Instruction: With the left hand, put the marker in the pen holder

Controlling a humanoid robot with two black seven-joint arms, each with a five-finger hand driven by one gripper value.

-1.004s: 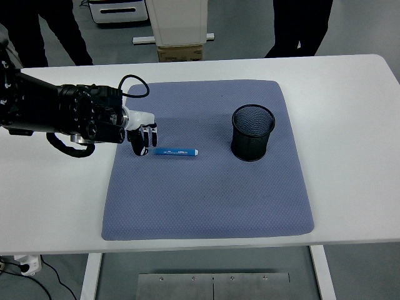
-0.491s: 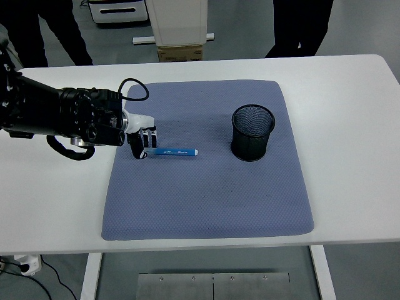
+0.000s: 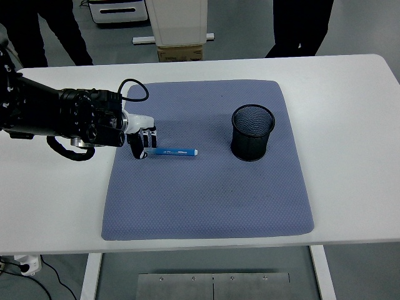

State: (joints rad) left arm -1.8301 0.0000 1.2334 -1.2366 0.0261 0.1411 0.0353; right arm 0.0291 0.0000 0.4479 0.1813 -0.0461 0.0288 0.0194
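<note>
On the mat: a slim blue marker [image 3: 175, 151] lies flat on the grey-blue textured fabric mat [image 3: 206, 200], its white print too small to read.
Left hand: the black-and-white robot hand [image 3: 140, 139] sits at the marker's left end, fingers curled down around the tip; whether they grip it cannot be told.
Holder: a black wire-mesh pen holder [image 3: 253, 132] stands upright, well right of the marker.
Table: white [image 3: 350, 125].
</note>
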